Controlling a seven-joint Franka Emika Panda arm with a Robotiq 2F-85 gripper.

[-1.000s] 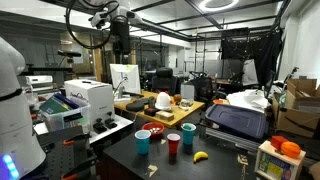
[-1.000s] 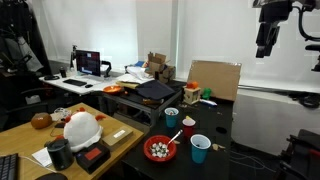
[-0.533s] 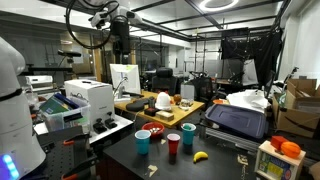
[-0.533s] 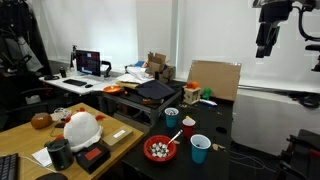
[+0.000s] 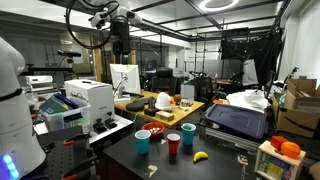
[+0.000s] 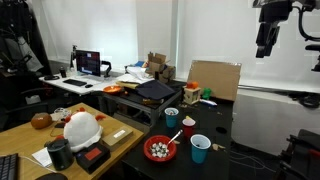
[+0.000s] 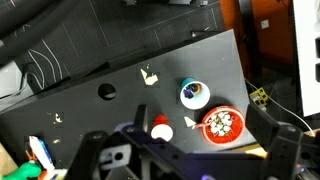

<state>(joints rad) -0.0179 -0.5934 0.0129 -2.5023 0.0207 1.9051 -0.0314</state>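
Observation:
My gripper (image 5: 120,46) hangs high above the black table, far from everything on it, and also shows in an exterior view (image 6: 265,44). In the wrist view the gripper (image 7: 188,152) is open and empty, its dark fingers (image 7: 284,146) spread wide. Below it lie a red bowl of white balls (image 7: 222,124), a blue cup (image 7: 194,94) and a red cup (image 7: 161,129). The same bowl (image 6: 160,150), red cup (image 6: 188,130) and two blue cups (image 6: 200,148) stand at the table's near end. A yellow banana (image 5: 200,156) lies by the cups (image 5: 174,144).
A dark blue bin lid lies on a separate table beside the black table. A wooden desk (image 6: 40,150) holds a white helmet (image 6: 80,128), and it also shows in an exterior view (image 5: 164,101). A white printer (image 5: 85,100) and monitors (image 6: 88,63) stand nearby. A cardboard panel (image 6: 214,78) stands behind the table.

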